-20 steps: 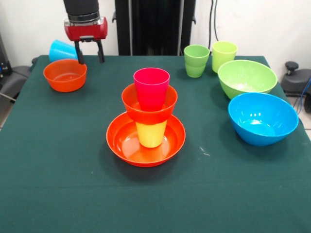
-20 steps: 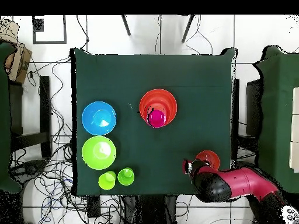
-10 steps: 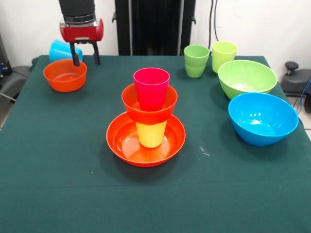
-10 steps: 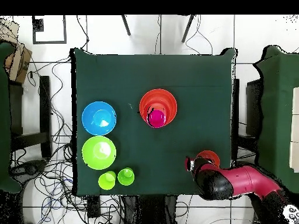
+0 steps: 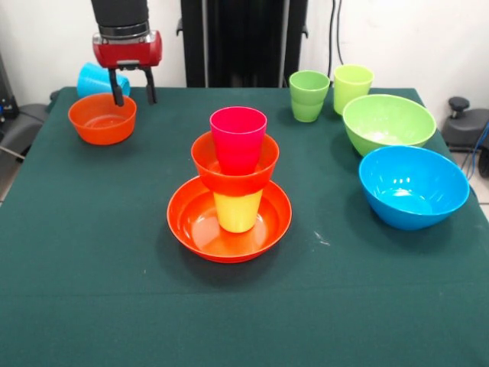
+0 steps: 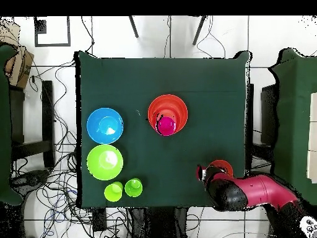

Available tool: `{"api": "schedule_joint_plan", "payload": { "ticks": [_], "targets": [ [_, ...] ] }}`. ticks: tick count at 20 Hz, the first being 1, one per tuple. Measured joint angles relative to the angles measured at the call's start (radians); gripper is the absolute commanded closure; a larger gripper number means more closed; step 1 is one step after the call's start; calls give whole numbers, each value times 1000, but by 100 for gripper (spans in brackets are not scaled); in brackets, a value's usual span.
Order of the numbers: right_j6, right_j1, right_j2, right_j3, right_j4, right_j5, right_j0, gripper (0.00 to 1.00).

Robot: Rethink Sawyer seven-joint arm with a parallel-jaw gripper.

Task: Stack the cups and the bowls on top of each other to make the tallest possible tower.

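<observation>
The tower stands mid-table: a wide orange bowl (image 5: pixel 229 222) as base, a yellow cup (image 5: pixel 238 211), a small orange bowl (image 5: pixel 234 164) and a pink cup (image 5: pixel 238 138) on top; it also shows in the overhead view (image 6: pixel 166 115). Another small orange bowl (image 5: pixel 102 118) sits at the far left, with a sky blue cup (image 5: pixel 95 79) lying behind it. My gripper (image 5: pixel 133 96) is open and empty, hanging just above that bowl's far right rim (image 6: pixel 218 165). Two green cups (image 5: pixel 309 95) (image 5: pixel 352 86), a lime green bowl (image 5: pixel 388 122) and a blue bowl (image 5: pixel 412 186) stand at the right.
The table (image 5: pixel 92 267) has a dark green cloth. My arm (image 6: pixel 254 192) reaches in over the table's edge in the overhead view. Cables lie on the floor around the table.
My gripper has hardly moved and is still over the small orange bowl's far rim. Nothing on the table has moved.
</observation>
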Motion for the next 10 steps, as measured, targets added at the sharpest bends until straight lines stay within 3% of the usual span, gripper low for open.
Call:
{"api": "schedule_joint_plan", "payload": {
  "ticks": [10],
  "targets": [
    [0,46,0,-45,-3,0,17,0]
  ]
}}
